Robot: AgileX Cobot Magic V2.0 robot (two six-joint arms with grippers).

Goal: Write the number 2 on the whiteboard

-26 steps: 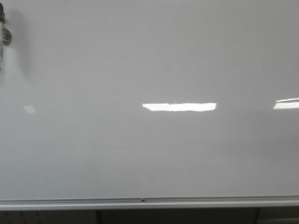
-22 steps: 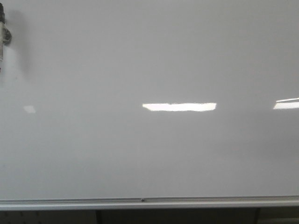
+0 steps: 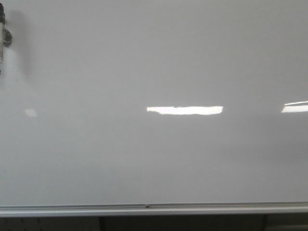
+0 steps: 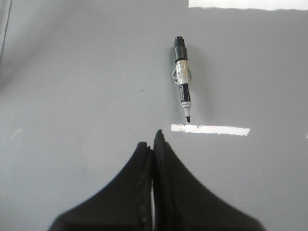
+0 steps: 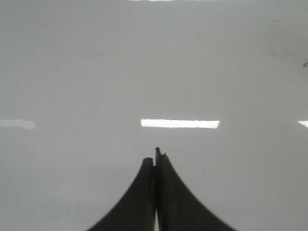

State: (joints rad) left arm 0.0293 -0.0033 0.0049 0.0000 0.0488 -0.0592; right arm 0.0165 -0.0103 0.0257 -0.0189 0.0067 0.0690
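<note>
The whiteboard (image 3: 154,62) fills the front view, glossy white-grey, with a silver rail (image 3: 154,209) along its lower edge. No number 2 shows on it in any view. A black-and-white marker (image 4: 182,79) rests against the board in the left wrist view, its black tip pointing toward my left gripper (image 4: 151,142). That gripper is shut and empty, a short way off the tip. The marker also shows at the far left edge of the front view (image 3: 2,33). My right gripper (image 5: 155,158) is shut and empty over bare board. Neither gripper shows in the front view.
Bright light reflections lie on the board (image 3: 185,110) (image 3: 294,107). A few faint dark specks mark the board in the right wrist view (image 5: 276,21). Below the rail is a dark gap (image 3: 183,224).
</note>
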